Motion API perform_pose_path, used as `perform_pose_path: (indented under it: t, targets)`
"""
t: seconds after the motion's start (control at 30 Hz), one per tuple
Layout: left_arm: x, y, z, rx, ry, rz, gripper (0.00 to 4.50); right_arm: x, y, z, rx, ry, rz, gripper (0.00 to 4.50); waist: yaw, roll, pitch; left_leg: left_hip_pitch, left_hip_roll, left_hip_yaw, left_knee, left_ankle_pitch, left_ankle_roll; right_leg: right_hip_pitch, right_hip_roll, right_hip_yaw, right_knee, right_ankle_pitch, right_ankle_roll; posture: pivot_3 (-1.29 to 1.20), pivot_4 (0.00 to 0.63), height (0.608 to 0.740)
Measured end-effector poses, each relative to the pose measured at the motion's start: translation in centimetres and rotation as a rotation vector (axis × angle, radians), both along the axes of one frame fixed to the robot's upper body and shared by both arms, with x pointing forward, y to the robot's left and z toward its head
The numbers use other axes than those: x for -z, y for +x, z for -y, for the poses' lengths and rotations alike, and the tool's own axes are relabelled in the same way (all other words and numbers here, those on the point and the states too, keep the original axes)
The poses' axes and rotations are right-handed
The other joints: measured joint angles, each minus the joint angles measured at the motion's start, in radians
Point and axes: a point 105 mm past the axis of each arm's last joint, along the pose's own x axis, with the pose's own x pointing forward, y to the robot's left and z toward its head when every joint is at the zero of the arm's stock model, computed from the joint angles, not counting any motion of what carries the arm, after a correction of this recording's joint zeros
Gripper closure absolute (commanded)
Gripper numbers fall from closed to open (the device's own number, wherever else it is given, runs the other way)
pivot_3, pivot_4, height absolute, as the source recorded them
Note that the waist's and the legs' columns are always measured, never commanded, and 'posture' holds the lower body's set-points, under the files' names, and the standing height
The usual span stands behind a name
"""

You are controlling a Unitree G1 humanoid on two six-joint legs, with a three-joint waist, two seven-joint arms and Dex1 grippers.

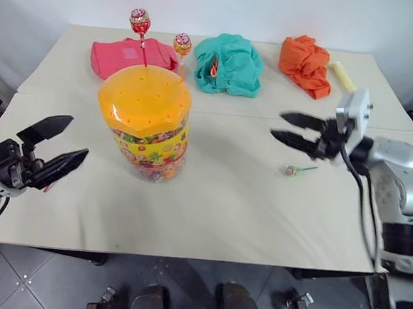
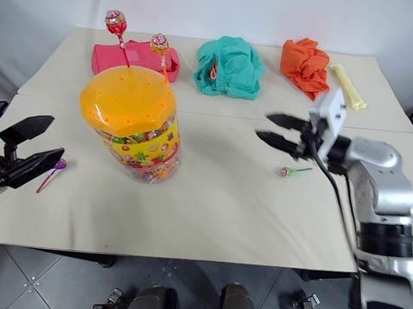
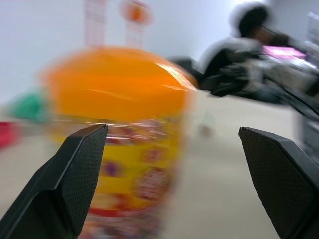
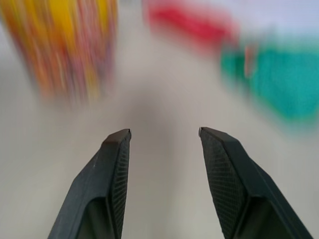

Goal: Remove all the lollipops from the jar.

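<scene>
A: What's the biggest thing there?
B: The table (image 1: pixel 258 223). On it stands the jar (image 1: pixel 143 121), upright, orange lid on. I'll place everything else from that jar.
A: Cloths?
B: Behind the jar, a pink cloth (image 1: pixel 132 54); further right of it a teal cloth (image 1: pixel 229 63), then an orange cloth (image 1: pixel 307 62).
A: And the arms?
B: The left gripper (image 1: pixel 53 146) hangs left of the jar, fingers spread wide, empty. The right gripper (image 1: pixel 294 130) is well right of the jar, jaws parted, holding nothing.
A: The lollipops?
B: Two stand in the jar's lid: a red lollipop (image 1: pixel 139 22) and an orange lollipop (image 1: pixel 182 44). A green-pink lollipop (image 1: pixel 292 170) lies on the table right of the jar, just below the right gripper. A purple lollipop (image 2: pixel 57 166), I think, lies left of the jar by the left gripper; it's small and partly hidden.
</scene>
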Motion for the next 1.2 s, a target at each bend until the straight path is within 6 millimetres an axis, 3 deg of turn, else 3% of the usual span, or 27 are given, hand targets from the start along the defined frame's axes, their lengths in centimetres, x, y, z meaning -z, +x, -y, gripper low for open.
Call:
perform_pose_path:
  t: [0.2,0.47,0.5,0.6,0.77,1.2]
  targets:
    - [0.2,0.2,-1.3,-0.071,-0.075,-0.007,0.00,-3.8,2.0,-8.8,-0.061,0.114,-0.042,2.21,-0.011,0.000,0.000,-0.005,-0.002,-0.008,0.001,0.000,0.000,-0.001,-0.002,-0.011,0.001,0.000,0.000,0.00,0.150,0.740]
    - [0.2,0.0,-1.1,-0.042,-0.101,-0.017,0.00,-4.8,3.1,-14.4,-0.084,0.179,-0.099,2.21,-0.022,-0.001,0.000,-0.006,-0.005,-0.012,0.001,0.000,0.000,0.000,-0.005,-0.021,0.001,0.000,0.000,0.00,0.150,0.740]
    - [0.2,0.0,-1.0,-0.038,-0.102,-0.018,0.00,-4.9,3.1,-14.8,-0.088,0.184,-0.101,2.21,-0.024,-0.001,0.000,-0.006,-0.005,-0.012,0.001,0.000,0.000,0.000,-0.005,-0.021,0.001,0.000,0.000,0.00,0.150,0.740]
    - [0.2,0.0,-0.9,-0.034,-0.104,-0.021,0.00,-4.5,3.3,-15.3,-0.091,0.189,-0.116,2.82,-0.027,-0.001,0.000,-0.006,-0.005,-0.012,0.001,0.000,0.000,0.000,-0.005,-0.021,0.001,0.000,0.000,0.00,0.150,0.740]
    - [0.2,-0.2,-0.6,-0.026,-0.103,-0.013,0.00,-4.6,2.9,-16.0,-0.131,0.209,-0.127,4.47,-0.031,-0.001,0.000,-0.006,-0.005,-0.012,0.001,0.000,0.000,0.000,-0.005,-0.021,0.001,0.000,0.000,0.00,0.150,0.740]
    - [0.1,0.1,0.0,0.006,-0.103,-0.012,0.00,-5.5,2.2,-15.5,-0.192,0.224,-0.099,4.47,-0.041,-0.001,0.000,-0.006,-0.005,-0.012,0.000,0.000,0.000,0.000,-0.005,-0.021,0.001,0.000,0.000,0.00,0.150,0.740]
